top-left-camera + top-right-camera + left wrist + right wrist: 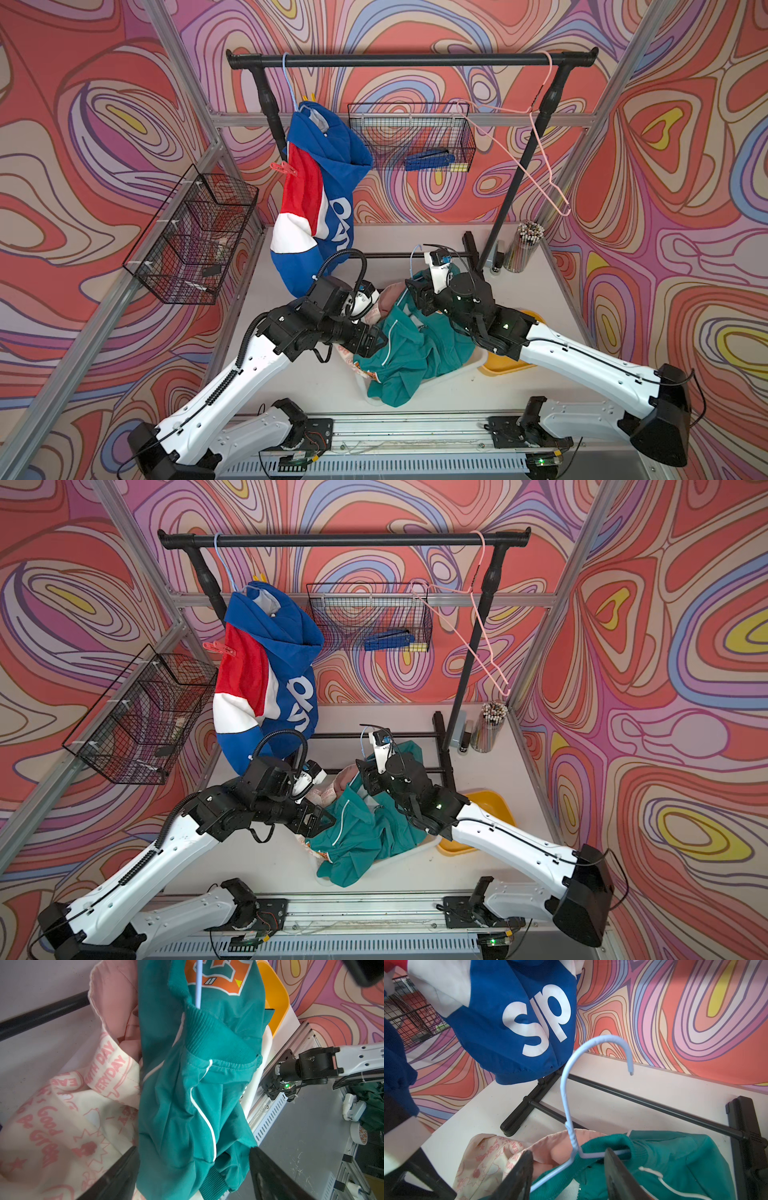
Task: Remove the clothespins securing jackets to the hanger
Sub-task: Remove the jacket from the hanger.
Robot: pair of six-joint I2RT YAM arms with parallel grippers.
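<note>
A blue-red-white hooded jacket (316, 195) hangs from the rack on a light blue hanger. A red clothespin (284, 168) is clipped at its shoulder and a yellow clothespin (308, 98) at its collar. The teal jacket (187, 1088) lies over the pink-and-cream jacket (62, 1126) in a white tray. My left gripper (193, 1148) is open, its fingers either side of a fold of the teal jacket. A second light blue hanger (566, 1088) sticks up from the teal collar. My right gripper (569, 1151) is closing astride that hanger's neck, not touching the wire.
The white tray (469, 365) sits beside a yellow tray (505, 365). The black rack (415, 60) stands behind, with an empty pink hanger (536, 158). Wire baskets hang at the left (195, 237) and back (411, 137). A cup of pencils (521, 245) is back right.
</note>
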